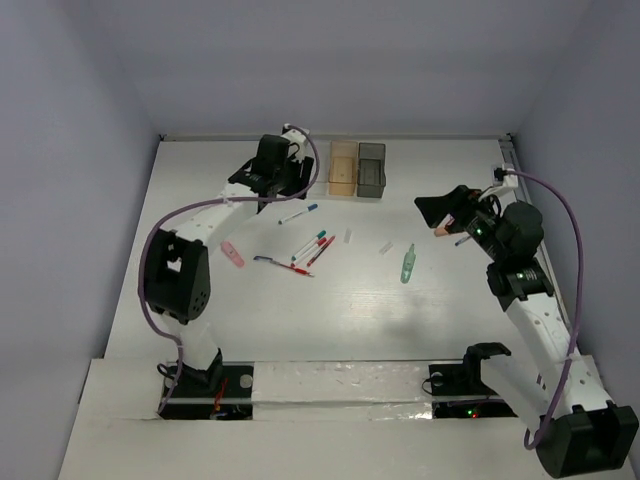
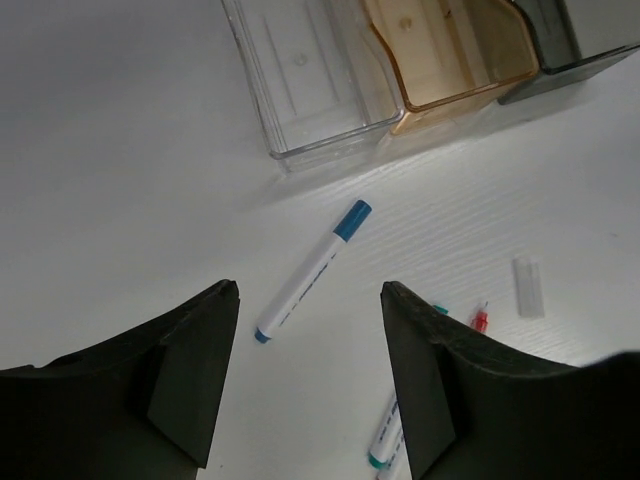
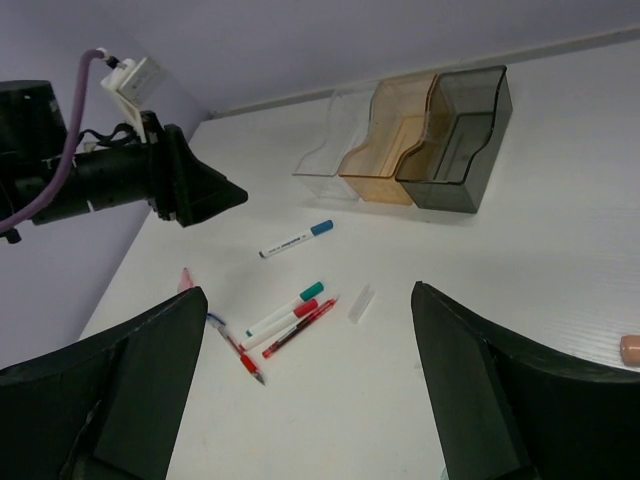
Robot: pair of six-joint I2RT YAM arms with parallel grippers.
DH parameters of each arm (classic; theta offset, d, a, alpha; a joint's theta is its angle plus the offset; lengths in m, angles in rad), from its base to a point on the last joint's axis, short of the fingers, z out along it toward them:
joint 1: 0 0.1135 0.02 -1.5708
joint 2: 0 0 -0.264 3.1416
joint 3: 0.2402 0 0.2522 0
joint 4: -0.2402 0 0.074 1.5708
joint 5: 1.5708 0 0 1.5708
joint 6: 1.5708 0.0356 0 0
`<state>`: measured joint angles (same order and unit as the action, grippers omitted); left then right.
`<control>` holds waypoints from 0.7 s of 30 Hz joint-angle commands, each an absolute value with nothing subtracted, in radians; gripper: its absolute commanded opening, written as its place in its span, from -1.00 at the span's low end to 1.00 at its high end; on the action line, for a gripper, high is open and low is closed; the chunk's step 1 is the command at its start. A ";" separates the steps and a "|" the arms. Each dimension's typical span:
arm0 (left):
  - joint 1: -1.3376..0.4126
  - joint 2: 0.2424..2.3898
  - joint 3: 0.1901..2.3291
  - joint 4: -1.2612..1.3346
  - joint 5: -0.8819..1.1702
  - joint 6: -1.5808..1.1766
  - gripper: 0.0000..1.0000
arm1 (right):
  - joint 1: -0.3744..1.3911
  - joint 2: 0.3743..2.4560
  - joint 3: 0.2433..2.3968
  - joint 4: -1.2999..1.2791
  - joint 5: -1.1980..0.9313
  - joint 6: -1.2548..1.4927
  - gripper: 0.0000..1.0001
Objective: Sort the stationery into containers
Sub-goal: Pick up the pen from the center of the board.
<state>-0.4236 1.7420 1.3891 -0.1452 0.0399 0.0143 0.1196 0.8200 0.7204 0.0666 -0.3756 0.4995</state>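
Sitting abreast: clear bin point(image 2: 320, 150), orange bin point(image 2: 460, 85), grey bin point(image 2: 572, 68) | pens point(image 3: 285, 309) outside | left tool point(image 2: 310, 298), right tool point(image 3: 308, 294) wide

— Where do your claws sit?
— My left gripper point(image 1: 283, 178) is reached far out over the table point(image 1: 250, 330), just beside the clear bin. The smoky grey bin point(image 1: 371, 167) touches the orange one on its right. From above I cannot tell how my left jaws stand. My right gripper point(image 1: 438, 217) hangs with its jaws spread and nothing between them.
— And the stationery?
— A blue-capped pen point(image 1: 298, 214) lies just by my left claw. Nearer my bases are a cluster of teal- and red-capped pens point(image 1: 314, 247), a pink piece point(image 1: 232, 254), a small pale block point(image 1: 348, 237), another pale block point(image 1: 386, 247), and a pale green tube point(image 1: 408, 263) near my right claw.
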 commanded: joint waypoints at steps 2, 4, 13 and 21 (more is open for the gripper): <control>-0.419 1.828 1.472 -0.138 0.050 0.107 0.08 | 0.129 0.841 0.739 0.090 -0.385 0.476 0.77; -0.419 1.865 1.511 -0.152 0.060 0.118 -0.04 | 0.129 0.844 0.739 0.087 -0.383 0.476 0.77; -0.419 1.933 1.430 -0.120 0.100 0.163 -0.21 | 0.129 0.862 0.738 0.098 -0.388 0.479 0.76; -0.419 2.006 1.413 -0.098 0.103 0.160 -0.22 | 0.129 0.859 0.739 0.095 -0.393 0.476 0.75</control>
<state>-0.4236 1.9850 1.4204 -0.1287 0.0807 0.1509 0.1196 0.8707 0.7204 0.0605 -0.3813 0.4931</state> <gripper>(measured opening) 0.393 0.877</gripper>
